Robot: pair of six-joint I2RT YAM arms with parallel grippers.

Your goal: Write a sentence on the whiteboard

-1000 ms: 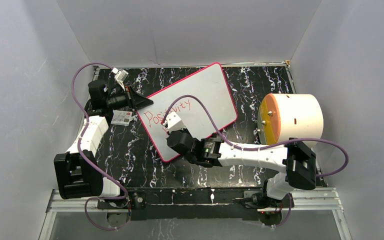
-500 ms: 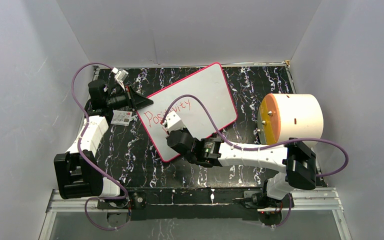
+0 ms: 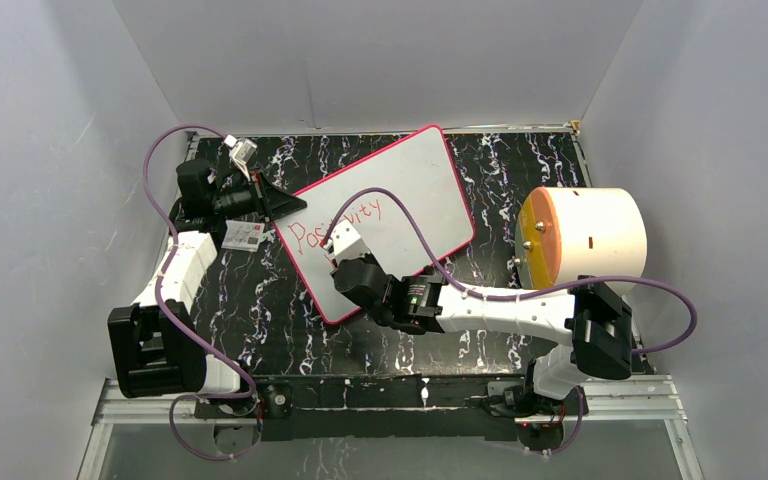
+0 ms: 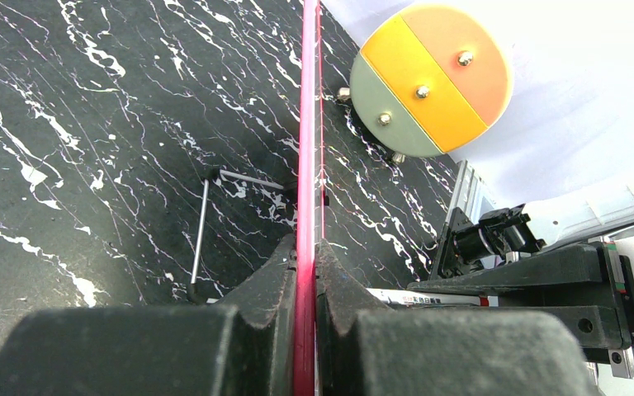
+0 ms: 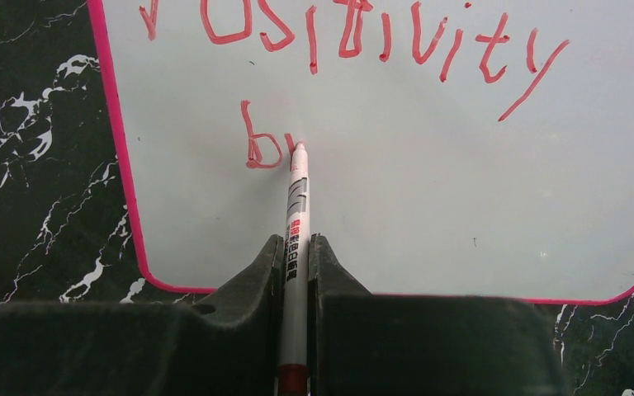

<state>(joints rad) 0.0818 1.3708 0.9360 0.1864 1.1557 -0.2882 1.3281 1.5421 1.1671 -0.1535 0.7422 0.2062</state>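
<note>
The whiteboard lies slanted on the black marble table, its pink frame showing edge-on in the left wrist view. My left gripper is shut on that frame at the board's left corner. My right gripper is shut on a white marker with a red end, and its tip touches the board. The sentence reads "Positivity" in red on the upper line. Below it stand a "b" and a short stroke at the marker tip.
A big white drum with an orange, yellow and grey face lies at the right of the table. A small printed card lies by the left gripper. A thin metal wire stand sits under the board. Purple cables loop over both arms.
The right gripper has crept slightly up and left over the board with the marker. The left arm and the board have stayed put.
</note>
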